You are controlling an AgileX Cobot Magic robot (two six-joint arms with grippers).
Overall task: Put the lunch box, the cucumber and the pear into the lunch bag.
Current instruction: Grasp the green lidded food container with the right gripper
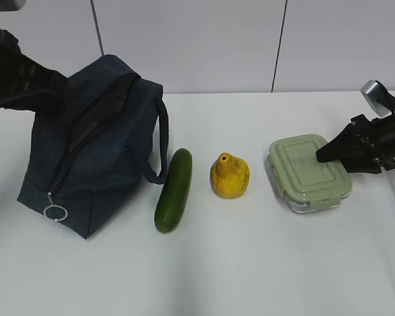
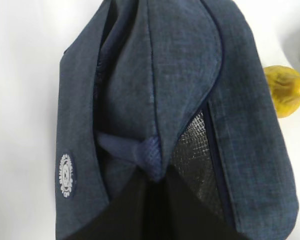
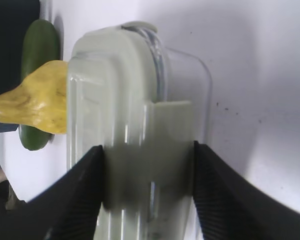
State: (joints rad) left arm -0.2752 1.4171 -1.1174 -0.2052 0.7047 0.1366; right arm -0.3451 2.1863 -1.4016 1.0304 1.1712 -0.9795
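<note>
Gripping: right gripper (image 3: 149,192) clasps the lunch box (image 1: 309,172), far right on the table (image 1: 250,263).
Pinching: left gripper (image 2: 152,172), clenched on the lunch bag (image 1: 95,141) fabric, far left.
Between: cucumber (image 1: 174,190) beside the bag's handle (image 1: 159,141); pear (image 1: 229,176) right of it.

1. The lunch bag (image 1: 99,145) is dark navy fabric with a fine woven fleck; its zipper tape is darker, almost black.
2. A silver ring pull (image 1: 55,212) hangs from the zipper.
3. In the left wrist view the bag's lining (image 2: 192,150) is shiny grey-silver with a fine grid pattern, and a small white round emblem (image 2: 66,175) sits on the navy side.
4. The cucumber (image 1: 174,189) is smooth dark green.
5. The pear (image 1: 229,175) is yellow-orange with brownish mottling.
6. The lunch box (image 1: 308,172) has a pale sage-green lid over clear glass.
7. The right gripper (image 1: 329,155) is black.
8. The table (image 1: 250,263) is plain white.
</note>
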